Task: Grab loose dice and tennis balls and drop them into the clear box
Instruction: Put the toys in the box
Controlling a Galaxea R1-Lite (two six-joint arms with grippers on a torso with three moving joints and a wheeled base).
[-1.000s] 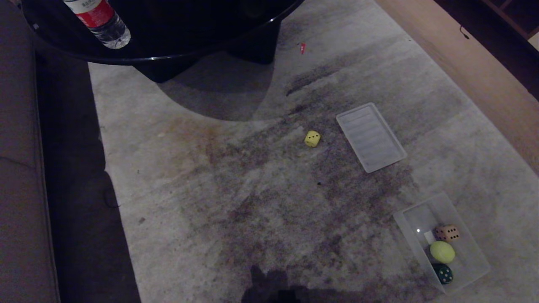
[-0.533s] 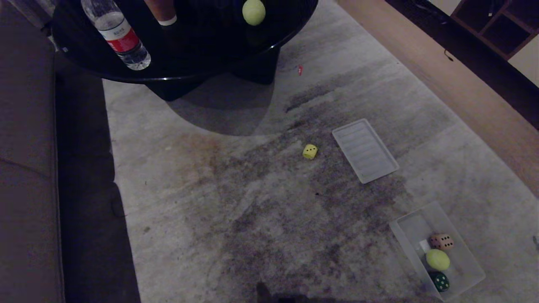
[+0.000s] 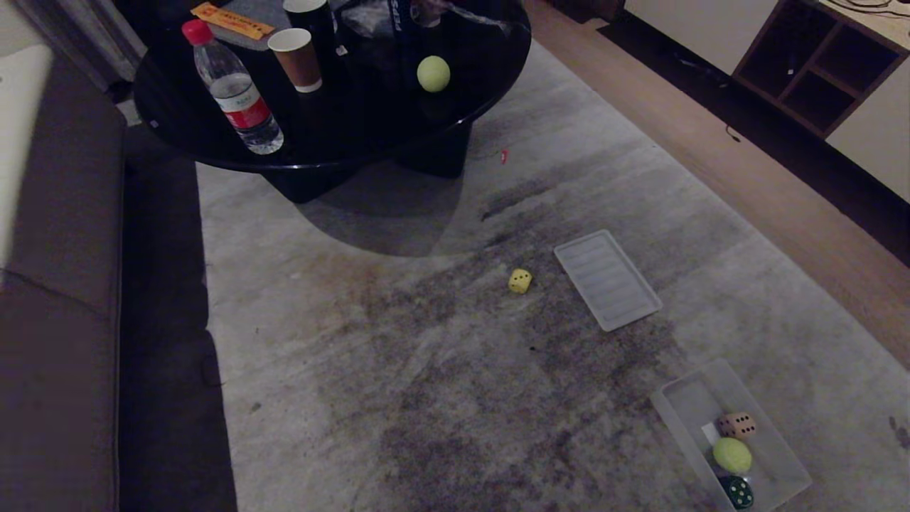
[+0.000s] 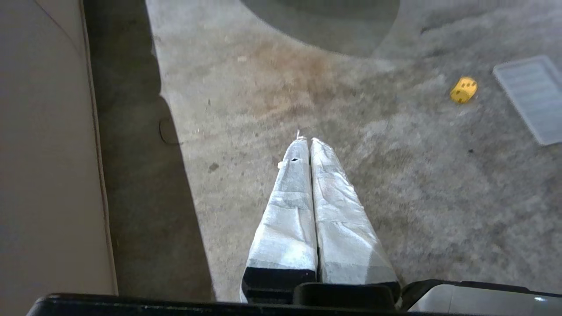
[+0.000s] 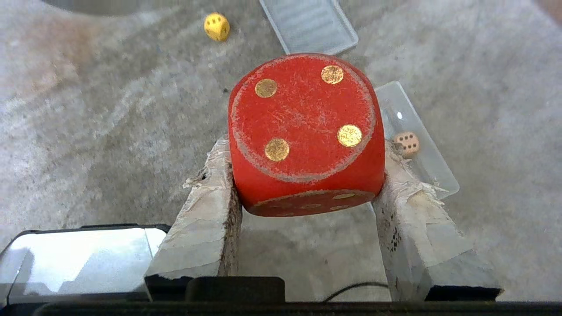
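Across the head view, going left to right, a dark sofa (image 3: 57,299) runs down the edge at nine o'clock; at eleven to twelve o'clock a black round table (image 3: 334,142) carries a water bottle (image 3: 238,107), two paper cups (image 3: 297,58) and one tennis ball (image 3: 433,74). On the pale stained rug (image 3: 398,370), just right of centre, lies a loose yellow die (image 3: 520,281), with a ribbed lid (image 3: 606,279) just beside it toward three o'clock. At five o'clock sits the clear box (image 3: 682,412), its long axis running from eleven o'clock to five o'clock, already holding a tan die (image 3: 736,424), a second tennis ball (image 3: 732,455) and a green die (image 3: 736,492). Neither arm shows in the head view. In the left wrist view, the left gripper (image 4: 306,142) hangs over bare rug with its padded fingers pressed together and nothing between them. In the right wrist view, the right gripper (image 5: 307,175) clamps a red die (image 5: 306,134) between its fingers, four pips facing the camera. From that gripper the box (image 5: 432,169) lies just beyond and to the side at two o'clock, near but not under the die, so the right arm is the nearer one and likely has to carry it over the box before letting go.
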